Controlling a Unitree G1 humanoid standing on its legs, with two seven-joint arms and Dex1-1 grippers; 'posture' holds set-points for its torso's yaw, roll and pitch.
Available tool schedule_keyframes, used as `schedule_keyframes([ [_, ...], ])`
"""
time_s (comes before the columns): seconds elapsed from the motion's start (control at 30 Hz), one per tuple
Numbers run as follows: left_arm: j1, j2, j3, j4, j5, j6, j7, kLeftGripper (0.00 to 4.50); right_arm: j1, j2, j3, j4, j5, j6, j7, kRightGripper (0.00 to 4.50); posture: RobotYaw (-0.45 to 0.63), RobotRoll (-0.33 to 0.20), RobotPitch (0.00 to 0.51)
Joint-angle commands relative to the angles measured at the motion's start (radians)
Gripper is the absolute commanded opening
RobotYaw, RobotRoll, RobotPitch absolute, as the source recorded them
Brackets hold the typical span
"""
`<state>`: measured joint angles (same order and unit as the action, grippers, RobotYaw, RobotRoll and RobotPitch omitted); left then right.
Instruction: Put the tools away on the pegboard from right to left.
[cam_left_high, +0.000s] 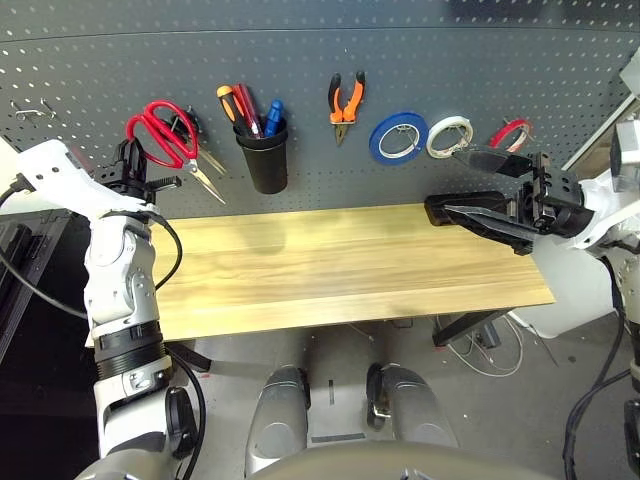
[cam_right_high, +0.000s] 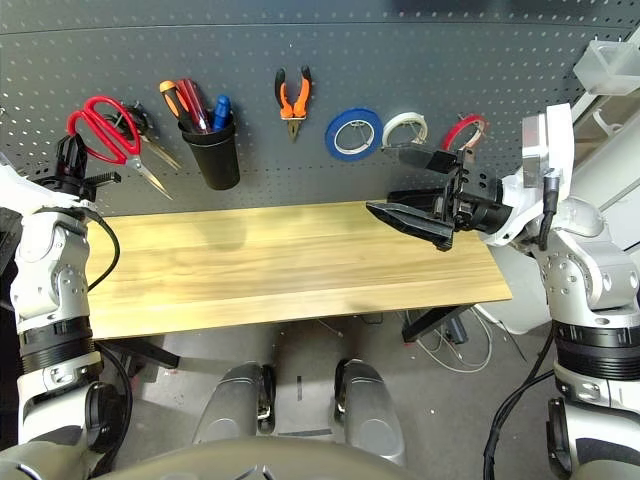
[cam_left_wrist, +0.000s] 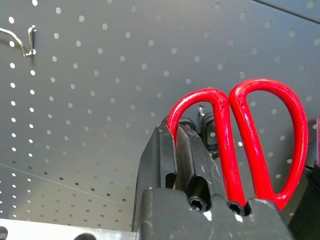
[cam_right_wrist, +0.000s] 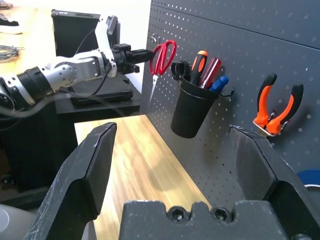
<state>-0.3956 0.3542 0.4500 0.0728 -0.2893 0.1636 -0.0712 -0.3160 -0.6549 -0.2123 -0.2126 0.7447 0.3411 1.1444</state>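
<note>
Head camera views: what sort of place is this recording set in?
Probably a workshop or lab tool bench: a dark grey pegboard hung with pliers and tape rolls, above a bare wooden worktop.

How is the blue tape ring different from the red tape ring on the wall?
The blue tape ring is wider across and has a thicker band than the red tape ring, which is thin. The blue tape ring shows as a full circle, while the red tape ring is partly hidden behind the right end effector. The blue one hangs left of the white tape ring, the red one right of it. Both hang on the pegboard.
</note>
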Motion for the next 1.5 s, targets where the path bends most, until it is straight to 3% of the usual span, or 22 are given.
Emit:
schedule_keyframes([
  [0.03,-0.001,-0.008,0.007,0.019,0.0,-0.026,0.018,0.02,0.01,-0.01,-0.012,-0.024,0.011,0.009,-0.009,4.5,-0.07,0.0,0.053],
  [0.93,0.09,-0.046,0.035,-0.134,-0.085,-0.006,0.041,0.02,-0.028,-0.001,0.025,0.027,-0.013,-0.002,0.014,4.5,-0.02,0.0,0.054],
  [1.5,0.047,-0.018,0.019,0.028,-0.037,-0.036,0.041,0.02,-0.023,0.003,-0.008,0.018,-0.008,-0.027,-0.004,4.5,-0.06,0.0,0.048],
])
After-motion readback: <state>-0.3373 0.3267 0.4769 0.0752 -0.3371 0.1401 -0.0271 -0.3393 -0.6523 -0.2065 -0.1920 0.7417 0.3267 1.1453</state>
